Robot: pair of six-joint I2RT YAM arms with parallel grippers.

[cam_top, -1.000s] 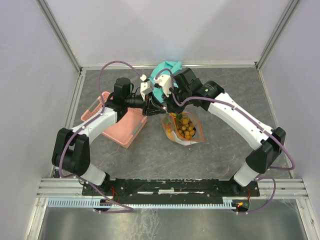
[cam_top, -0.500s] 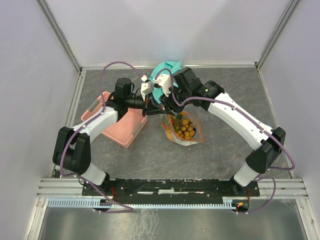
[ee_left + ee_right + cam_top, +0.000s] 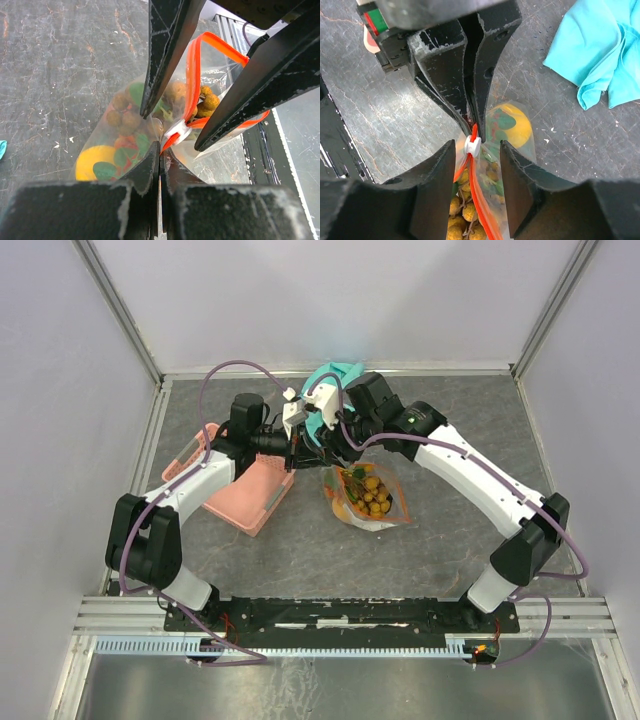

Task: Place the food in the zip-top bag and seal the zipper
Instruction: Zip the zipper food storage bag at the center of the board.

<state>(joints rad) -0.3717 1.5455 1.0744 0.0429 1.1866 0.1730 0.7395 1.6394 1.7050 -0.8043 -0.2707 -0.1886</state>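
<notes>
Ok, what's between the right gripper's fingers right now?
The white slider on the zipper of the zip-top bag, with gaps either side; right wrist view.

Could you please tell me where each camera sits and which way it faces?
Top external: above and behind the bases, facing down on the table; both arms show, meeting at the bag.
Left wrist: on the left arm, facing along its shut left gripper at the bag; the right gripper faces it.
Right wrist: on the right arm, facing down between its open fingers at the zipper.
Both wrist views share the white slider.
</notes>
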